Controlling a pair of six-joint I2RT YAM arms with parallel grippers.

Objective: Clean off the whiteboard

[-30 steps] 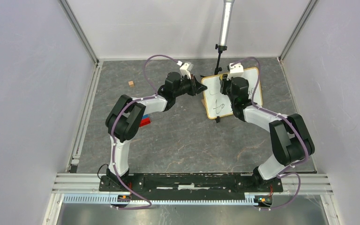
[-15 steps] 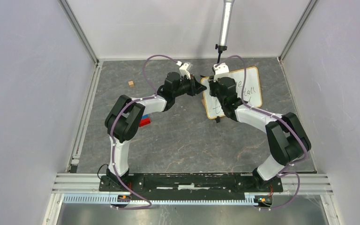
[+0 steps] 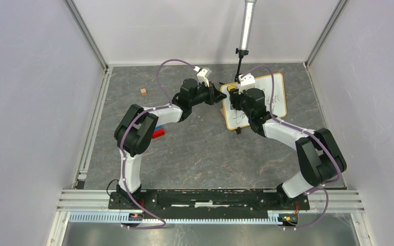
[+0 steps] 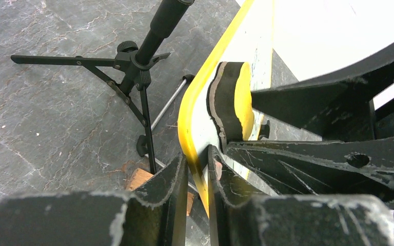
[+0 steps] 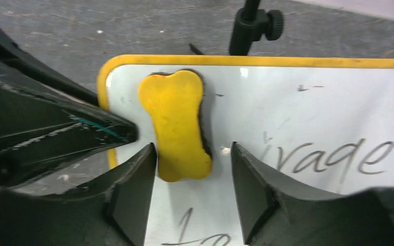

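Note:
The whiteboard [image 3: 279, 97] stands at the back right with dark handwriting on it. Its frame looks yellow in the left wrist view [image 4: 194, 102] and in the right wrist view [image 5: 308, 113]. My left gripper [image 3: 221, 95] [image 4: 197, 164] is shut on the board's left edge. A yellow bone-shaped eraser [image 5: 178, 123] sticks to the board near its top left corner and also shows in the left wrist view [image 4: 234, 100]. My right gripper [image 3: 234, 93] [image 5: 192, 169] is open, with its jaws on either side of the eraser's lower end.
A black tripod stand [image 3: 242, 51] [image 4: 143, 56] stands just behind the board. A small wooden block [image 3: 143, 91] lies at the back left. Red and blue blocks [image 3: 158, 132] lie by the left arm. Another wooden block [image 4: 138, 179] lies beneath the left gripper.
My right gripper has moved left across the board from its middle to its upper left corner, at the eraser. The left gripper has kept its hold on the board's edge.

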